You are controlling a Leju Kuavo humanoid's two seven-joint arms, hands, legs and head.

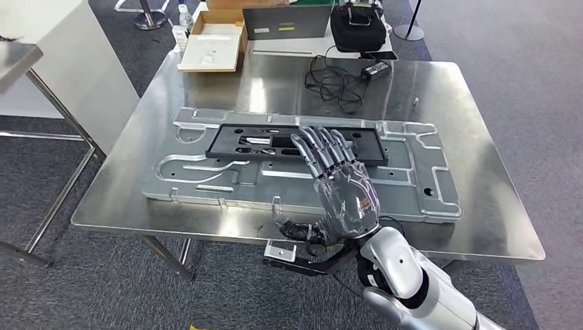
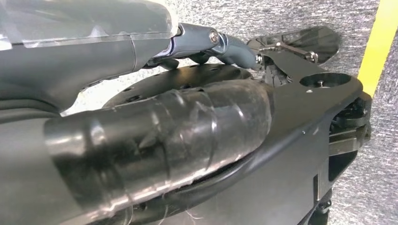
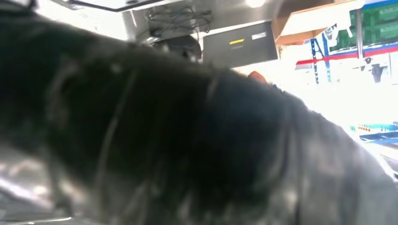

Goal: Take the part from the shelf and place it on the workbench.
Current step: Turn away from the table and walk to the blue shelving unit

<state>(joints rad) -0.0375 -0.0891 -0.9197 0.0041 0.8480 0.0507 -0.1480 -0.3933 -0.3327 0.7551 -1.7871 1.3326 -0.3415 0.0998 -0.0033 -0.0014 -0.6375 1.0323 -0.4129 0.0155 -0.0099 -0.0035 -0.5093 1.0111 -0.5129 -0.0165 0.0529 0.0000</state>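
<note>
Nearest in the head view, the right robot hand (image 1: 340, 185) reaches over the near edge of the steel counter (image 1: 481, 206), palm down, fingers spread and stretched forward, gripping nothing. Its fingertips (image 1: 323, 137) lie over the far edge of the black plastic frame part (image 1: 247, 141); whether they touch it cannot be told. That part lies flat on a large stamped metal panel (image 1: 412, 179) in the middle of the counter, stretching mostly to the left of the hand. The left robot hand (image 2: 141, 117) hangs over grey carpet (image 2: 375, 154) beside a yellow floor line (image 2: 378, 42); its fingers' state cannot be told. Farther back lie a coiled black cable (image 1: 337, 82), an open cardboard box (image 1: 214, 41), a grey laptop (image 1: 285, 20) and a black bag (image 1: 357, 27). No writing is legible.
</note>
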